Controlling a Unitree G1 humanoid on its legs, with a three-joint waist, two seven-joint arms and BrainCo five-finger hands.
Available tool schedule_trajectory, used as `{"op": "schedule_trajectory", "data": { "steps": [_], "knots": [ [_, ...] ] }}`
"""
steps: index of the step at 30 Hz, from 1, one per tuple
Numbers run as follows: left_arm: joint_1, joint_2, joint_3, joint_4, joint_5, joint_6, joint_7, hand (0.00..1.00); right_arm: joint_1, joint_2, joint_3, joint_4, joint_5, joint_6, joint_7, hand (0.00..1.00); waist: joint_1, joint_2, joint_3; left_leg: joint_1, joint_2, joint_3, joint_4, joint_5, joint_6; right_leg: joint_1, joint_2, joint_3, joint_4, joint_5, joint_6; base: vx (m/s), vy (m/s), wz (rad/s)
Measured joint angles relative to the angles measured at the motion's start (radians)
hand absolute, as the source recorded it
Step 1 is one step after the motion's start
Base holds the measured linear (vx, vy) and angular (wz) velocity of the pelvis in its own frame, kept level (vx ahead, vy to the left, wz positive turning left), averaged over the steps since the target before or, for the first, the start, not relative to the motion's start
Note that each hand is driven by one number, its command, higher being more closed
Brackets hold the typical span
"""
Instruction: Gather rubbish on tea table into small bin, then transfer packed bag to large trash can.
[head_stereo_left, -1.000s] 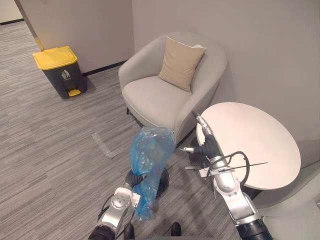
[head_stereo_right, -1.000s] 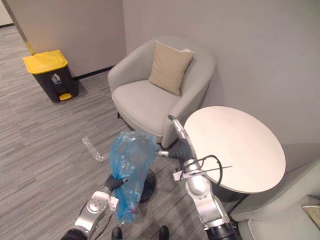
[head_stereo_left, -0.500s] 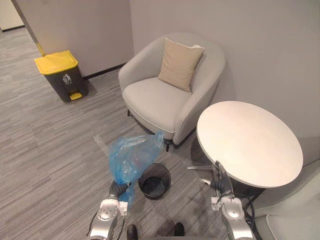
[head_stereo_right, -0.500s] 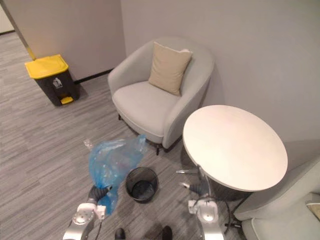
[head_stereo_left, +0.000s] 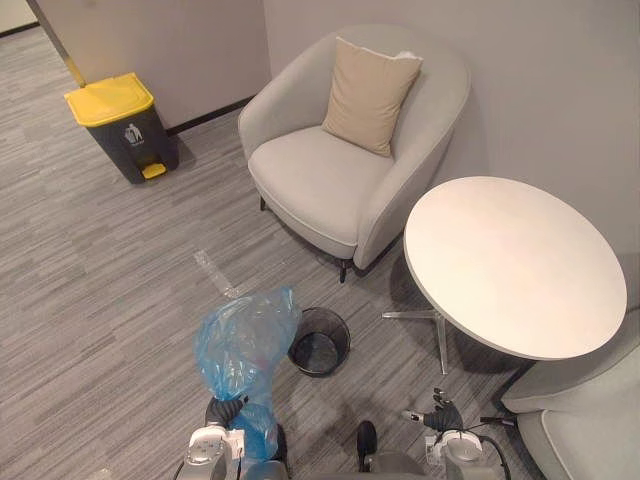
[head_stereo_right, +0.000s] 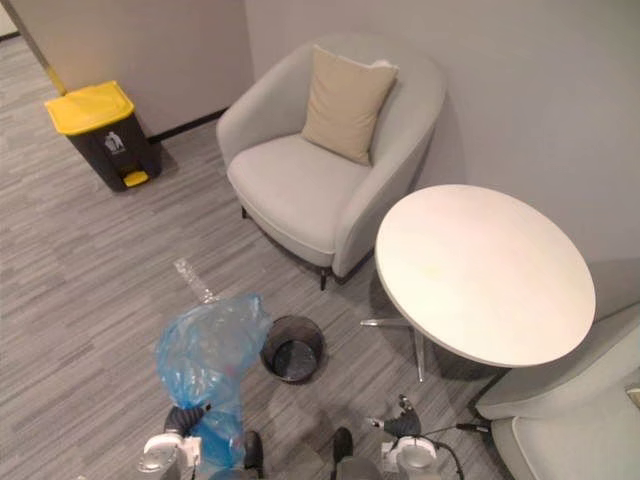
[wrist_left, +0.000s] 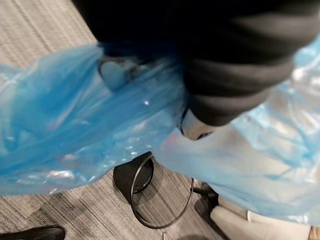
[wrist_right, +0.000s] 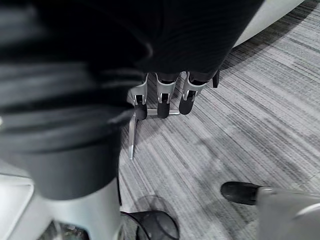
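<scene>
Because the blue bag (head_stereo_left: 245, 345) is up off the floor and out of the small bin (head_stereo_left: 319, 341), I judge the gathering is done and the carry is what's left. My left hand (head_stereo_left: 224, 411) has the bag by a bunch of gathered plastic, fingers curled round it (the film hides most of them in the wrist view), and the bulk billows above my grip. The small bin stands just beside the bag, dark and bagless. My right hand (wrist_right: 161, 97) hangs low near the floor, fingers straight and holding nothing. Beyond the bin stand the tea table (head_stereo_left: 515, 265), with a bare top, and the armchair (head_stereo_left: 330, 180) with its cushion (head_stereo_left: 370, 95). The large trash can (head_stereo_left: 120, 125) sits well apart against the far wall, with its yellow lid down.

What worries me is the grip: thin, slick plastic could creep through my fingers on the walk, and I can't tell whether the bag's mouth is sealed, so a swing might spill rubbish. A clear scrap (head_stereo_left: 215, 272) lies on the floor between me and the can, and I could tread on it. The closed lid is another snag, since dropping the bag before it's open would leave it on top.
</scene>
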Motion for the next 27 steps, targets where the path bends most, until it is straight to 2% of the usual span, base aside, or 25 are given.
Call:
{"op": "schedule_trajectory", "data": {
  "steps": [2,3,4,5,6,7,8,9,11,12,13,14,15,16,17,18,19,20,21,22,26,27],
  "knots": [
    [0.009,-0.004,0.002,-0.03,-0.005,0.0,0.012,1.0,-0.003,0.003,0.016,-0.006,0.0,-0.001,-0.006,0.0,0.011,0.006,0.003,-0.024,0.008,-0.014,0.03,-0.007,0.008,-0.01,-0.005,0.007,0.069,-0.042,0.027,0.01,0.0,0.54],
    [0.003,-0.009,0.0,-0.056,-0.009,0.0,0.014,1.0,0.007,0.007,0.037,-0.011,0.004,-0.001,-0.007,0.0,0.007,0.004,0.003,-0.033,-0.003,-0.05,0.045,-0.002,0.007,-0.031,-0.011,0.029,0.271,-0.141,0.027,0.07,-0.065,0.96],
    [0.008,-0.012,0.0,-0.091,-0.01,-0.003,0.015,1.0,0.005,0.012,0.046,-0.011,0.011,-0.001,-0.007,0.0,0.018,-0.021,-0.004,-0.04,-0.018,-0.066,0.057,0.004,0.003,-0.015,-0.018,0.061,0.306,-0.187,0.027,0.06,-0.09,0.92],
    [0.011,-0.013,0.005,-0.102,-0.011,-0.006,0.016,1.0,0.002,0.012,0.051,-0.011,0.012,-0.001,-0.007,0.0,0.026,-0.032,0.0,-0.047,-0.025,-0.067,0.068,0.005,0.002,-0.004,-0.017,0.077,0.284,-0.201,0.019,0.02,-0.137,0.42],
    [0.014,-0.022,0.02,-0.106,-0.012,-0.006,0.019,1.0,-0.016,0.01,0.053,-0.03,0.023,-0.004,-0.009,0.0,0.045,-0.031,-0.001,-0.076,-0.024,-0.068,0.092,0.006,-0.001,0.014,-0.012,0.083,0.222,-0.216,-0.003,-0.07,-0.126,0.11],
    [0.014,-0.039,0.023,-0.105,-0.015,-0.006,0.021,1.0,-0.033,0.004,0.053,-0.047,0.029,-0.006,-0.014,0.0,0.06,-0.017,0.006,-0.097,-0.014,-0.071,0.104,0.01,-0.007,0.021,0.003,0.084,0.178,-0.215,-0.02,-0.13,-0.119,0.19],
    [0.016,-0.061,0.018,-0.104,-0.024,-0.006,0.027,1.0,-0.053,-0.001,0.051,-0.058,0.03,-0.01,-0.02,0.0,0.065,0.015,0.021,-0.122,0.005,-0.083,0.113,0.021,-0.012,0.023,0.02,0.054,0.15,-0.193,-0.035,-0.13,-0.073,0.28],
    [0.015,-0.069,0.004,-0.104,-0.028,-0.006,0.026,1.0,-0.056,-0.003,0.048,-0.059,0.03,-0.012,-0.023,0.0,0.064,0.027,0.032,-0.135,0.012,-0.104,0.116,0.031,-0.019,0.024,0.027,0.031,0.147,-0.188,-0.04,-0.13,-0.049,0.41],
    [0.015,-0.079,-0.021,-0.104,-0.028,-0.006,0.026,1.0,-0.047,0.004,0.049,-0.059,0.03,-0.011,-0.025,0.0,0.062,0.04,0.041,-0.152,0.019,-0.139,0.109,0.06,-0.033,0.026,0.038,-0.015,0.148,-0.184,-0.049,-0.16,-0.088,0.64],
    [0.017,-0.084,-0.026,-0.104,-0.028,-0.006,0.026,1.0,-0.042,0.007,0.05,-0.059,0.028,-0.01,-0.025,0.0,0.061,0.041,0.041,-0.156,0.021,-0.147,0.067,0.118,-0.038,0.025,0.04,-0.05,0.144,-0.178,-0.06,-0.18,-0.093,0.73],
    [0.015,-0.085,-0.03,-0.105,-0.029,-0.006,0.027,1.0,-0.038,0.007,0.049,-0.059,0.028,-0.01,-0.026,0.0,0.059,0.042,0.04,-0.154,0.022,-0.144,0.037,0.144,-0.041,0.024,0.035,-0.071,0.135,-0.171,-0.071,-0.21,-0.039,0.89],
    [-0.001,-0.084,-0.048,-0.111,-0.029,-0.004,0.024,1.0,-0.036,0.014,0.039,-0.06,0.028,-0.005,-0.029,0.0,0.052,0.036,0.047,-0.168,0.025,-0.056,0.063,0.106,-0.004,0.019,0.012,-0.128,0.128,-0.16,-0.086,-0.14,0.029,0.73],
    [-0.005,-0.083,-0.05,-0.111,-0.029,-0.003,0.024,1.0,-0.036,0.017,0.034,-0.061,0.029,-0.003,-0.031,0.0,0.051,0.029,0.052,-0.176,0.022,-0.021,0.103,0.083,0.008,0.017,-0.001,-0.14,0.132,-0.159,-0.086,-0.14,0.023,1.04],
    [-0.013,-0.083,-0.055,-0.112,-0.028,-0.002,0.024,1.0,-0.029,0.017,0.031,-0.067,0.029,-0.002,-0.043,0.0,0.042,-0.007,0.071,-0.182,0.012,0.072,0.261,-0.012,0.039,0.022,-0.06,-0.183,0.151,-0.157,-0.083,-0.09,0.012,0.72],
    [-0.019,-0.083,-0.057,-0.112,-0.028,-0.002,0.023,1.0,-0.021,0.015,0.031,-0.073,0.029,-0.002,-0.044,0.0,0.039,-0.013,0.072,-0.18,0.016,0.092,0.302,-0.041,0.039,0.023,-0.074,-0.192,0.153,-0.156,-0.08,-0.12,0.059,1.01],
    [-0.021,-0.083,-0.075,-0.112,-0.029,-0.002,0.021,1.0,-0.008,0.004,0.031,-0.081,0.029,-0.004,-0.046,0.0,0.03,-0.01,0.068,-0.172,0.038,0.127,0.376,-0.106,0.04,0.027,-0.097,-0.224,0.139,-0.145,-0.062,-0.1,0.115,0.79],
    [-0.026,-0.084,-0.085,-0.111,-0.029,-0.003,0.016,1.0,-0.001,-0.006,0.031,-0.076,0.029,-0.004,-0.047,0.0,0.024,0.013,0.067,-0.155,0.059,0.134,0.364,-0.148,0.029,0.03,-0.096,-0.246,0.118,-0.131,-0.037,-0.09,0.176,0.69],
    [-0.026,-0.084,-0.085,-0.109,-0.029,-0.003,0.014,1.0,-0.004,-0.008,0.031,-0.075,0.029,-0.004,-0.047,0.0,0.024,0.023,0.068,-0.15,0.062,0.133,0.348,-0.159,0.019,0.03,-0.092,-0.248,0.115,-0.127,-0.029,-0.05,0.252,0.39],
    [-0.03,-0.068,-0.087,-0.08,-0.029,-0.002,0.013,1.0,-0.019,0.002,0.029,-0.045,0.029,-0.002,-0.046,0.0,0.024,0.023,0.07,-0.13,0.041,0.128,0.283,-0.156,0.016,0.045,-0.086,-0.24,0.081,-0.11,-0.01,-0.03,0.274,0.26],
    [-0.03,-0.048,-0.093,-0.067,-0.029,0.0,0.012,1.0,-0.017,0.024,0.033,-0.036,0.029,-0.002,-0.042,0.0,0.026,0.013,0.065,-0.107,0.013,0.121,0.237,-0.14,0.03,0.077,-0.091,-0.242,0.027,-0.086,0.002,-0.02,0.244,0.26],
    [-0.018,-0.031,-0.102,-0.067,-0.029,0.0,0.012,1.0,-0.022,0.035,0.033,-0.006,0.027,-0.002,-0.042,0.0,0.027,0.01,0.061,-0.072,-0.045,0.101,0.185,-0.134,0.038,0.131,-0.116,-0.236,-0.039,-0.063,0.034,0.0,0.167,0.29],
    [-0.019,-0.03,-0.102,-0.067,-0.028,0.0,0.012,1.0,-0.024,0.036,0.033,-0.001,0.027,-0.002,-0.042,0.0,0.027,0.01,0.058,-0.071,-0.059,0.092,0.185,-0.142,0.05,0.145,-0.121,-0.235,-0.055,-0.063,0.036,0.04,0.109,0.25]
  ]
}}
